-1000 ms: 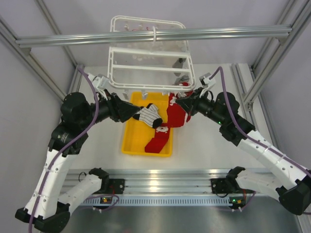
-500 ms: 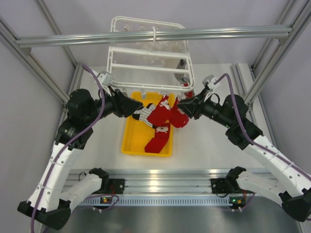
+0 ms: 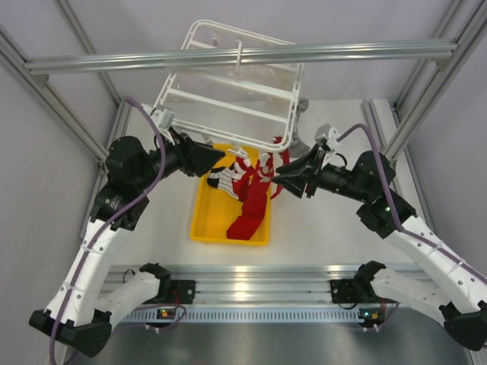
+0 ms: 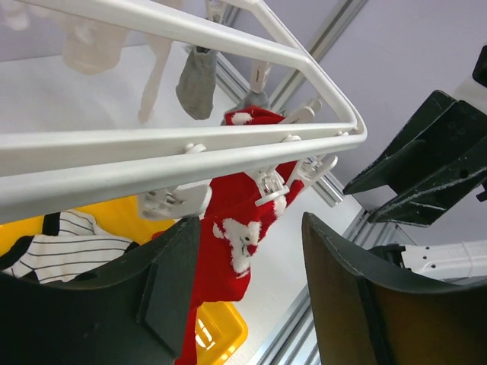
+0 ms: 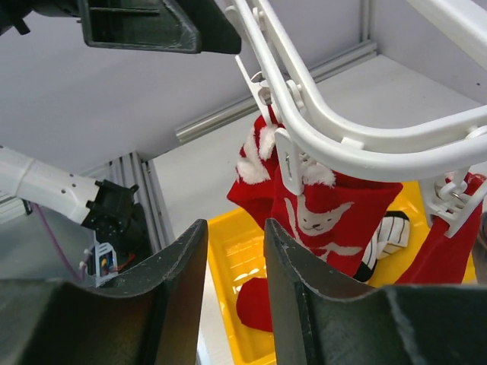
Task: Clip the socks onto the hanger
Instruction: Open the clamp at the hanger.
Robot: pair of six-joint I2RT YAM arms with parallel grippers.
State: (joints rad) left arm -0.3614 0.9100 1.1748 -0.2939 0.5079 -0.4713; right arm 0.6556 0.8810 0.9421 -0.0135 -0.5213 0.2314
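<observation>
The hanger (image 4: 91,182) hangs by its hook from the grey beam (image 3: 342,52), above the far half of the surface (image 3: 319,220). From above, the frame sits skewed and tilted. Its near rail slants from beside the left arm across to the right arm, with the right corner nearest the camera. At that corner two red socks (image 5: 327,217) are clipped by their cuffs and hang lengthwise, straight down, over the far right of the yellow tray (image 3: 205,220). A grey sock (image 4: 196,72) dangles from a clip farther back.

In the tray a third red sock (image 3: 247,220) lies with its length running towards the near edge, slanting left. A striped sock (image 3: 224,179) lies at the far left, close to the left arm's tips.

The left gripper (image 4: 251,228) is just under the near rail, its fingers spread wide with nothing between them. The right gripper (image 5: 234,228) faces it from the other side of the hanging socks, its fingers narrowly apart and holding nothing. The rail's corner and clips crowd the space above both. Bare surface lies either side of the tray.
</observation>
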